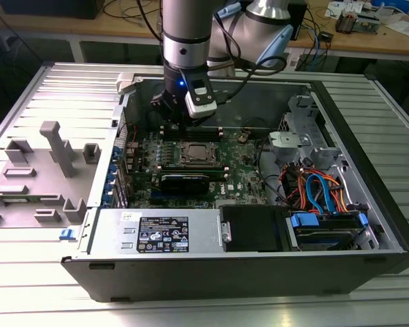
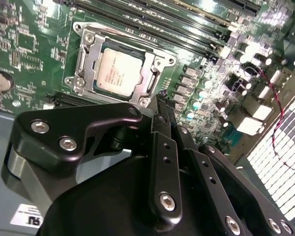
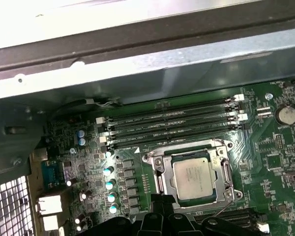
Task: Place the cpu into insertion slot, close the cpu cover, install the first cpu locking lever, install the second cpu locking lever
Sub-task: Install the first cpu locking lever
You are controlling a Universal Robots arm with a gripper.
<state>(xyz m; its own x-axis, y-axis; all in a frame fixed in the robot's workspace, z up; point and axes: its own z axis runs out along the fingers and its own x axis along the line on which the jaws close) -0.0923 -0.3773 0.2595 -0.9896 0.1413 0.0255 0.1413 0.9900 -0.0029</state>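
Exterior view: the gripper [image 1: 180, 128] hangs inside the open computer case [image 1: 368, 204], just above the silvery cpu cover [image 1: 195, 154] near the frame's centre. Second wrist view: the black fingers [image 2: 160, 147] lie together with nothing between them, their tips just beside the insertion slot [image 2: 79, 81], where the cover lies flat around the cpu [image 2: 119, 73]. First wrist view: the cpu sits in the slot on the green motherboard [image 3: 273, 162], next to four memory slots [image 3: 172, 125].
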